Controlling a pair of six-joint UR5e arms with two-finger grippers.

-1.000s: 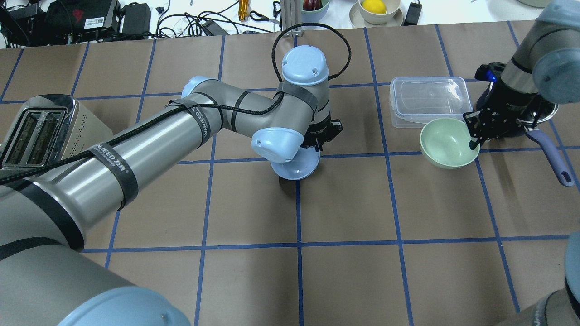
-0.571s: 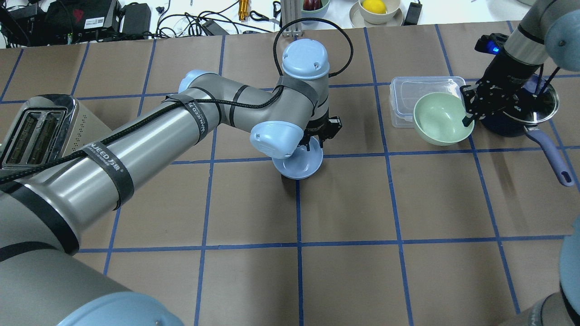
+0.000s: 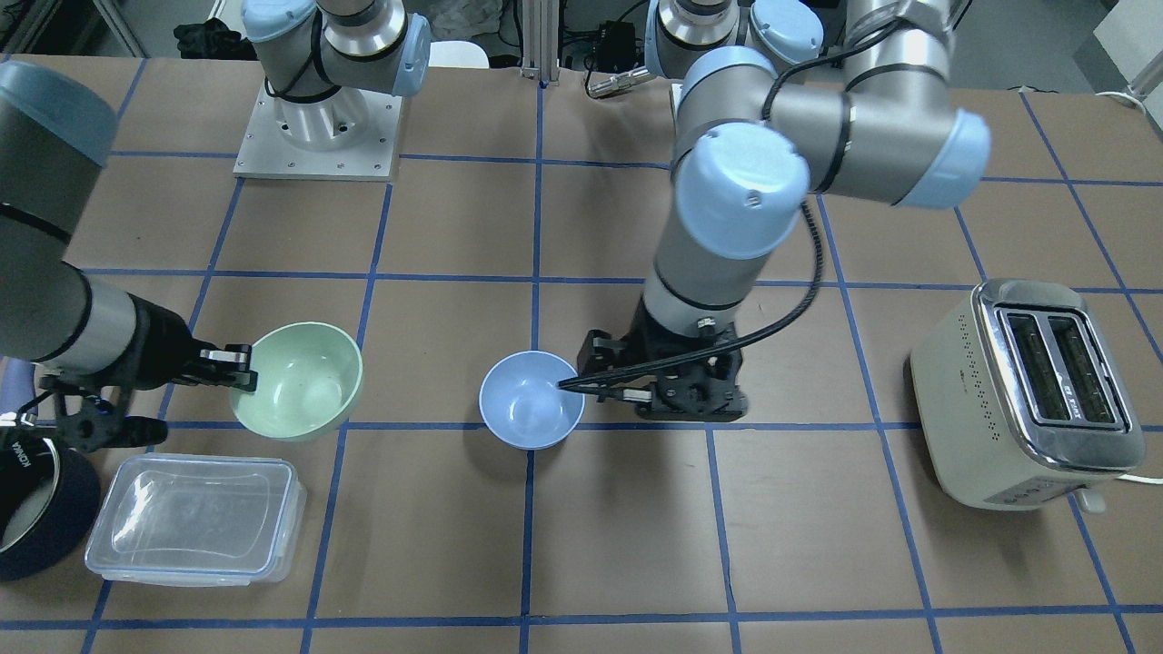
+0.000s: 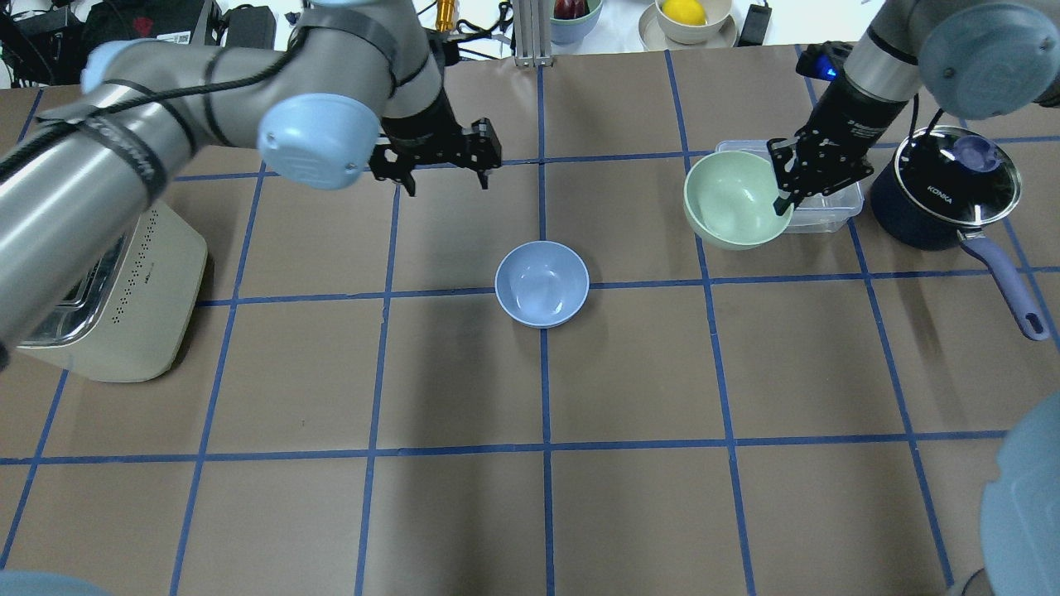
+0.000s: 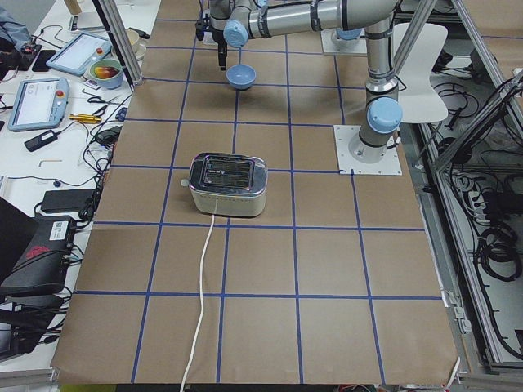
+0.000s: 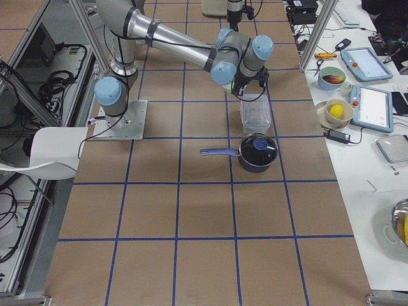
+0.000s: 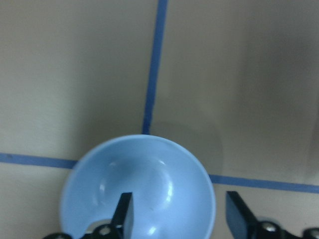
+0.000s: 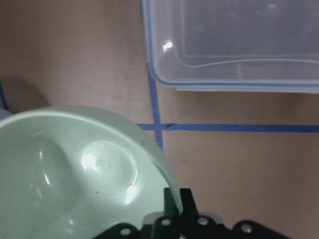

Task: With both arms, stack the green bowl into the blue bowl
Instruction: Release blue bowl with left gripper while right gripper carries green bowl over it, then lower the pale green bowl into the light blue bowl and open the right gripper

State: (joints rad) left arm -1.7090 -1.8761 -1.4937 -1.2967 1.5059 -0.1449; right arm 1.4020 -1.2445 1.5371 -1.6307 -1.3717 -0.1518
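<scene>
Green bowl: airborne, well apart from blue bowl on robot's R side, rim clamped by R gripper; L gripper raised off to L of blue bowl, fingers apart, empty; step: carry; next req. traverse over blue bowl, centre, lower, release.

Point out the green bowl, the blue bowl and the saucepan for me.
green bowl (image 4: 733, 199), overhead view, on its inner surface.
blue bowl (image 4: 542, 284), overhead view, middle of its inside.
saucepan (image 4: 952, 178), overhead view, on its glass lid.
</scene>
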